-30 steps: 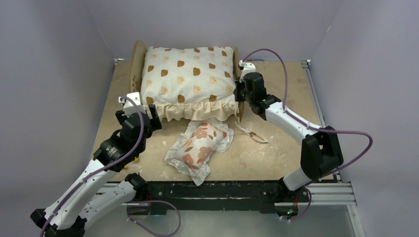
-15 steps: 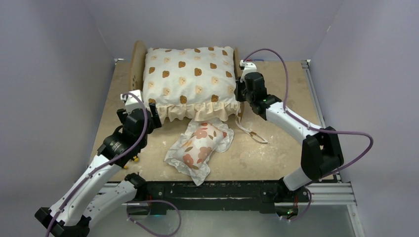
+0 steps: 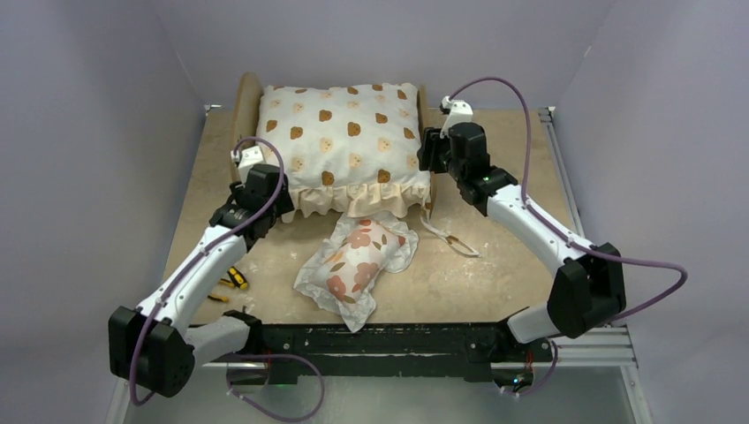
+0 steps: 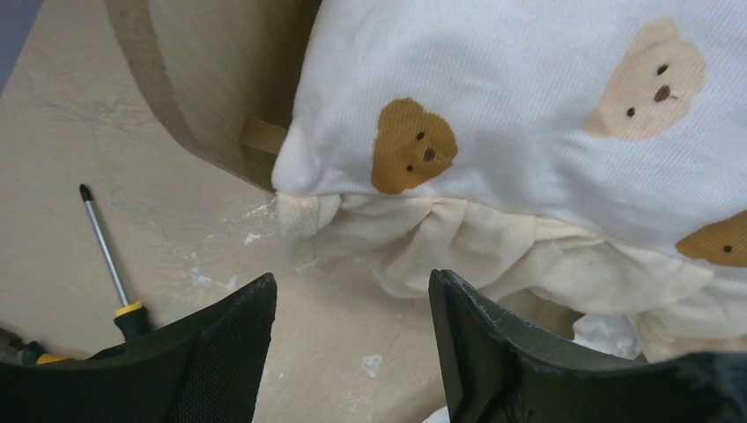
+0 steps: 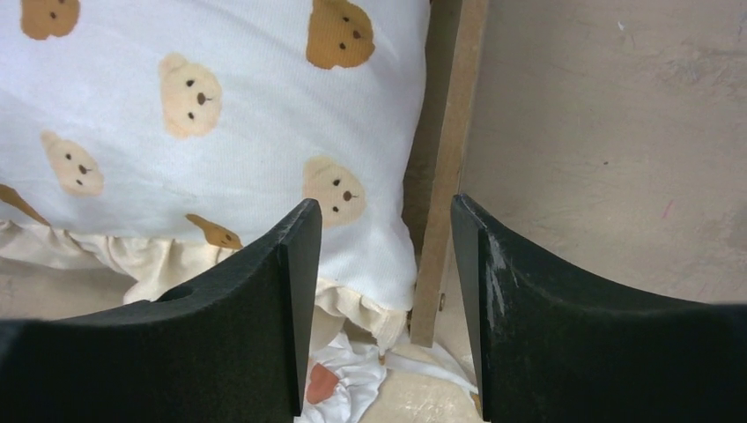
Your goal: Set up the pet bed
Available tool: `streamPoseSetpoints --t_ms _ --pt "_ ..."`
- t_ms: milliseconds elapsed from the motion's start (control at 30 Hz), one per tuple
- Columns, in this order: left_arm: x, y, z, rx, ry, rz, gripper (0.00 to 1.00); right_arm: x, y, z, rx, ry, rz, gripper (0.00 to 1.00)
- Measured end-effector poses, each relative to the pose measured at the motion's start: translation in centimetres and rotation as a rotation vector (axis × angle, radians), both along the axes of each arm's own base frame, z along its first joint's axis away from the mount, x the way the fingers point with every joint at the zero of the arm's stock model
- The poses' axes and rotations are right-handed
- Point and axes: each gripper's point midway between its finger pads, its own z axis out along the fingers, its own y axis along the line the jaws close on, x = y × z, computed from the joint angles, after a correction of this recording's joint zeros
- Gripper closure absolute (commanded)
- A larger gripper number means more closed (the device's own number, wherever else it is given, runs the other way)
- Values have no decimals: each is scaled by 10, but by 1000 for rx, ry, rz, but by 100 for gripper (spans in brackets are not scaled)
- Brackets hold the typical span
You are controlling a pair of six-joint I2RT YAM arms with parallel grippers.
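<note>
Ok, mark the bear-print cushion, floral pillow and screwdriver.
Cream bear-print ruffled cushion (image 3: 340,141), top view, middle of its top.
Small floral ruffled pillow (image 3: 353,261), top view, its centre.
Yellow-handled screwdriver (image 4: 106,247), left wrist view, metal shaft.

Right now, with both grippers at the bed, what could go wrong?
1. The right gripper is open astride the bear-print cushion edge and the pet bed side rail; closing may pinch both.
2. The cushion's ruffle hangs over the floral pillow; lifting the pillow may drag the cushion.
3. The screwdriver lies beside the open left gripper; a low sweep could knock it.
</note>
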Motion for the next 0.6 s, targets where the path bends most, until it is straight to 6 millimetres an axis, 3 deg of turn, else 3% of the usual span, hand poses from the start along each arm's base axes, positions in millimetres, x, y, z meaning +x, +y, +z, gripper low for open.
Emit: streamPoseSetpoints --t_ms 167,333,600 --pt "23 -5 -6 -32 -42 41 45 8 -4 -12 -9 18 -20 35" --pt "45 2 -14 2 -83 126 48 15 -8 -24 -9 38 -39 33" --pt "70 18 -21 66 -117 231 43 22 -7 -39 -8 63 -47 33"
